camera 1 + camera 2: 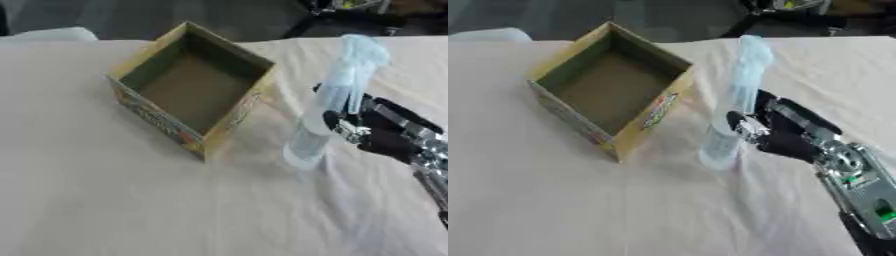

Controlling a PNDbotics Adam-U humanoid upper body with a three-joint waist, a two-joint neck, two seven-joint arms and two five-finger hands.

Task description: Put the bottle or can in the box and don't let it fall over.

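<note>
1. Right hand (785, 132) comes in from the lower right, fingers open at the middle of the bottle (732, 102), thumb side toward the camera. Grasp isn't closed on it yet.
2. Bottle is clear, pale blue, tall and slim, with a light cap on top. It leans slightly, top tipped away toward the far side. Can't tell whether its base touches the cloth or sits just above it; the outline is blurred, so it may be moving.
3. Box (194, 85) stands open-topped and empty, just to the robot's left of the bottle, near but apart. It sits cornerwise to the camera, with printed colour on the outer walls.
4. Tablecloth (131, 210) is pale and wrinkled around the bottle's base.
5. Left hand isn't in either view.
6. Step, my read: hand in place at the bottle, closing the grasp comes next.
7. The move after that needs the bottle raised above the near right wall, carried left over the opening, straightened upright, and lowered until the base lands flat on the box floor before letting go. Tall and narrow, so a tilted release probably tips it.
</note>
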